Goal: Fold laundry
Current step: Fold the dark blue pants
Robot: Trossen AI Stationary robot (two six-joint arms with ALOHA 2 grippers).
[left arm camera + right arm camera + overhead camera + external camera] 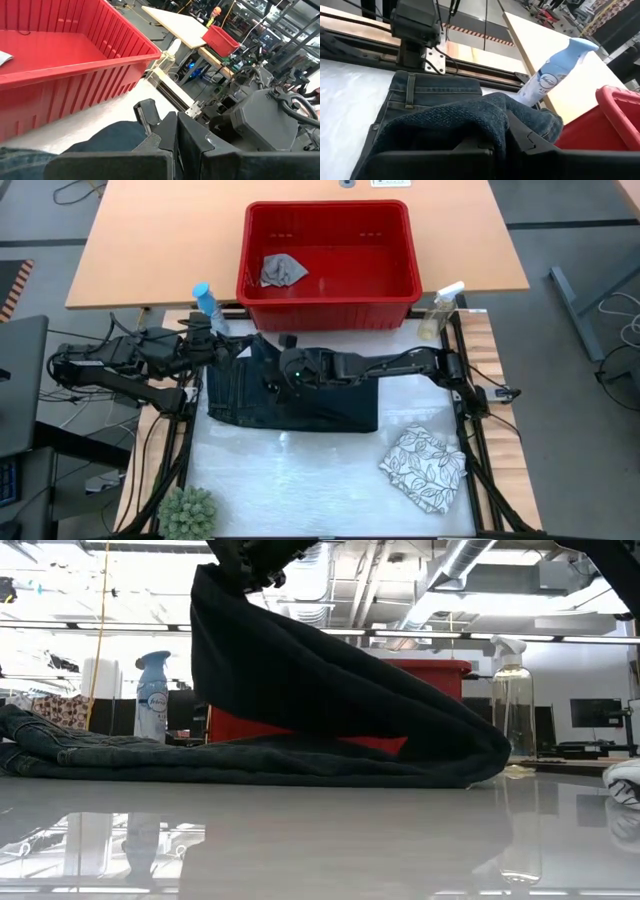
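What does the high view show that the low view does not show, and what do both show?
Only the high view shows the small grey cloth inside the red basket, the potted plant, and the left pincer over the jeans. Only the low view shows that the jeans' leg is lifted clear of the table. Both show the jeans, the basket and the clear spray bottle.

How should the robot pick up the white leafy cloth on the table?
Probably by a raised fold near the edge of the white leaf-print cloth, coming straight down from above. It lies crumpled and low on the table, so a pinch from the side would find little to hold. The right tool is shut on the jeans, so it must let go first.
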